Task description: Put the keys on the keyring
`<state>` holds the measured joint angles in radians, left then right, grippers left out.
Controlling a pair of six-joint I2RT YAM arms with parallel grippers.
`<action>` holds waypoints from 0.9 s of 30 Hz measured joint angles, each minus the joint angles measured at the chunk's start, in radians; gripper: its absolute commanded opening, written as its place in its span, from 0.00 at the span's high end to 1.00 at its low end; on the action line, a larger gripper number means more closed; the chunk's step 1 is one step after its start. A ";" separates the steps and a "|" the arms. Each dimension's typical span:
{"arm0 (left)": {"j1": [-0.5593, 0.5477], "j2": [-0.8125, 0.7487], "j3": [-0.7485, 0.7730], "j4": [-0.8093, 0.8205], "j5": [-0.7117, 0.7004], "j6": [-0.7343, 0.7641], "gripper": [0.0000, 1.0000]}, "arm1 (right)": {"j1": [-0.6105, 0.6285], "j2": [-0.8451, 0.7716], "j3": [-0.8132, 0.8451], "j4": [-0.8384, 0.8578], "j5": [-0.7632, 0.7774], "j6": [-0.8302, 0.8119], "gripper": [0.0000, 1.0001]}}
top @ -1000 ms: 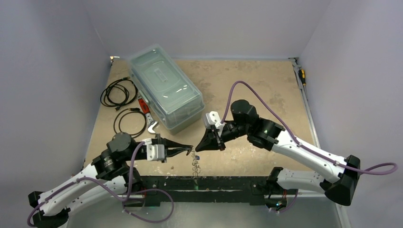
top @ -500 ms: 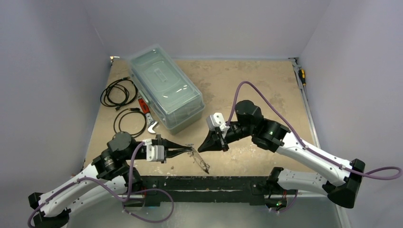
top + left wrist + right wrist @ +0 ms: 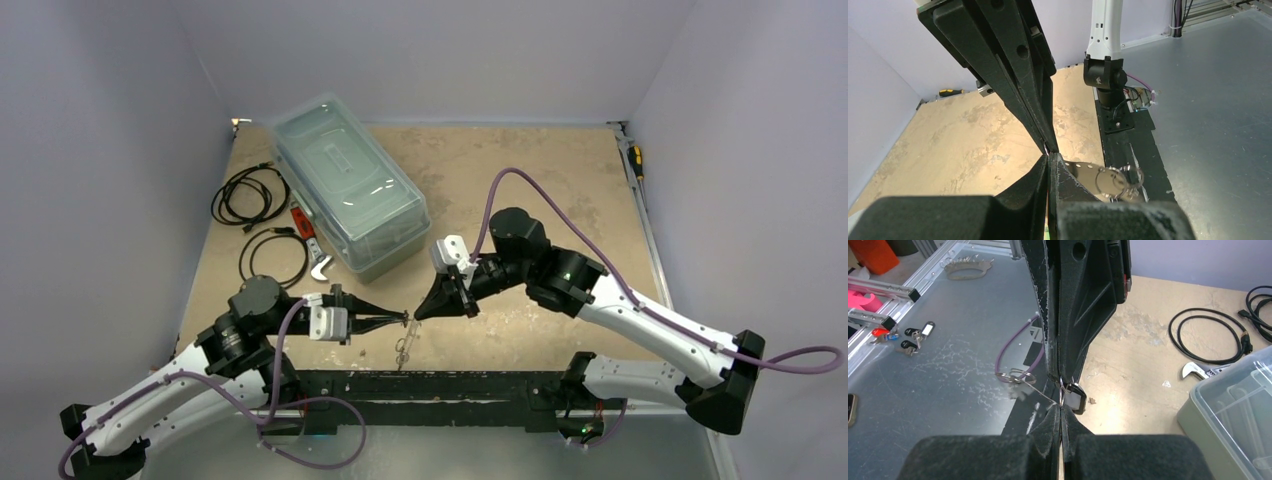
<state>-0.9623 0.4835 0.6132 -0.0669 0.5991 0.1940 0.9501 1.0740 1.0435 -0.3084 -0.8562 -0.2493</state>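
My left gripper (image 3: 404, 320) and right gripper (image 3: 418, 315) meet tip to tip above the table's near edge. The left gripper (image 3: 1048, 156) is shut on one end of the keyring (image 3: 1085, 171), a pale thin band with small holes. Several small metal rings (image 3: 1118, 180) hang on the band's free end, and the keyring dangles below the tips in the top view (image 3: 403, 348). The right gripper (image 3: 1061, 408) is shut on a small metal ring carrying the dark and silver key (image 3: 1076, 398). A bit of green shows below the left gripper's tips.
A clear lidded plastic box (image 3: 350, 185) stands at the back left. Two black cable coils (image 3: 250, 195) (image 3: 273, 258) and a red-handled silver wrench (image 3: 321, 267) lie left of it. A screwdriver (image 3: 635, 160) lies at the right edge.
Half a second ago the right gripper had drawn back to the right and the keyring swung out sideways. Now the right gripper's tip is back against the left's, and the keyring hangs down.
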 measured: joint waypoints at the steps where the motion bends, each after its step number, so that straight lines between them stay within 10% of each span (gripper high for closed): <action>1: 0.000 0.003 0.000 0.001 0.002 0.000 1.00 | 0.000 0.000 0.002 -0.003 0.000 0.000 1.00; 27: 0.002 0.011 0.000 0.022 0.023 0.000 1.00 | 0.005 -0.003 0.022 -0.034 0.036 0.001 1.00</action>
<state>-0.9604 0.4942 0.6132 -0.0452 0.6216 0.1936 0.9554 1.0706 1.0657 -0.3428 -0.8204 -0.2481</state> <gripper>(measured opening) 0.004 0.005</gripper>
